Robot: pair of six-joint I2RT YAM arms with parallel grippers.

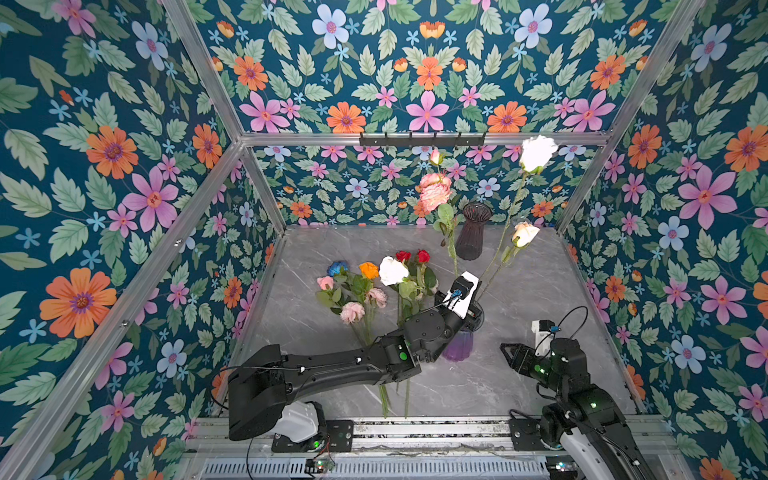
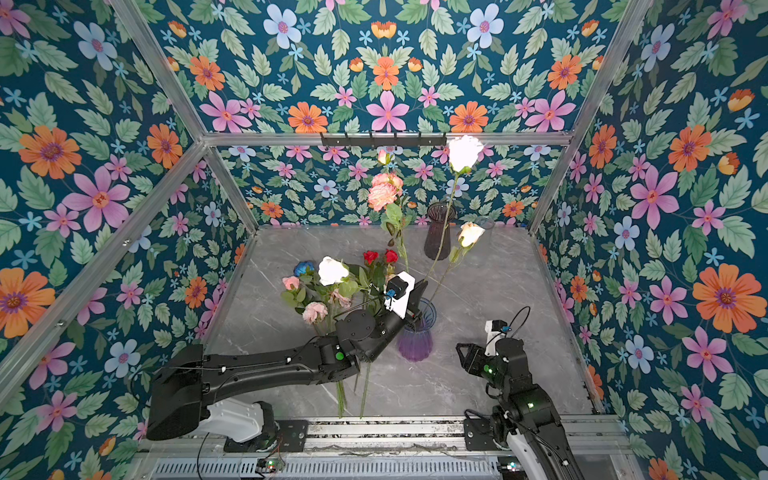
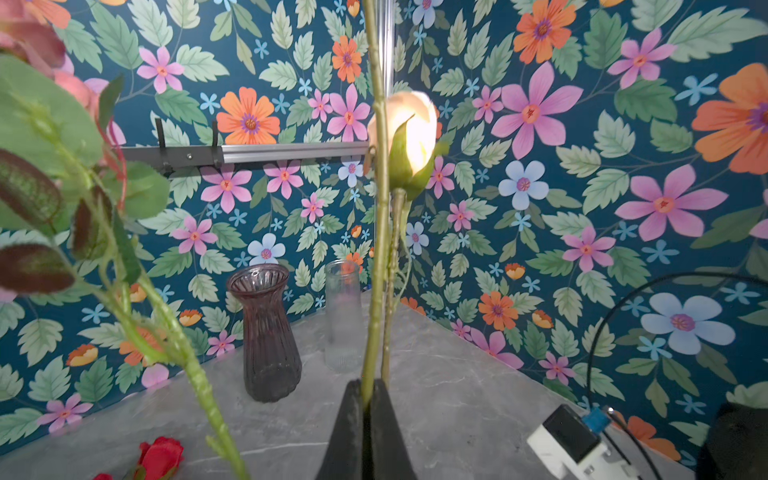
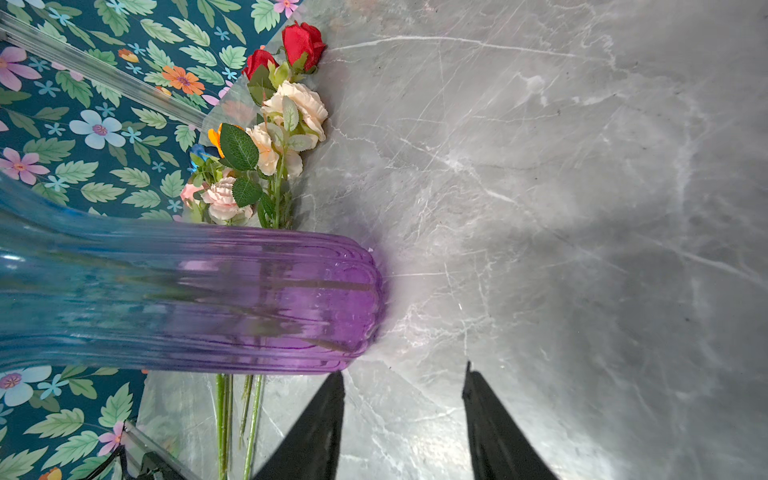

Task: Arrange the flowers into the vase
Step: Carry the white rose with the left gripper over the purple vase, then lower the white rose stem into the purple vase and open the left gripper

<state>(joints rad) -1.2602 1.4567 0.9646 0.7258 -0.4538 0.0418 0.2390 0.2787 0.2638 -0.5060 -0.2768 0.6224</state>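
Item: white rose stem (image 3: 376, 249), pinched in my left fingers (image 3: 345, 432), best lowered straight into purple vase (image 1: 457, 347); right fingers (image 4: 316, 432) half-parted, empty.

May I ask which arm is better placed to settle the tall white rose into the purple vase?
Left: the left claw grips the rose's stem over the vase; the right claw is open, empty.

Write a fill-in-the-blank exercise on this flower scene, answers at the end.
The left gripper is shut on a green ____. The right gripper is open and holds ____. The front vase is blue above and ____ at its base. The two red roses lie on the ____.
Answers: stem; nothing; purple; table.
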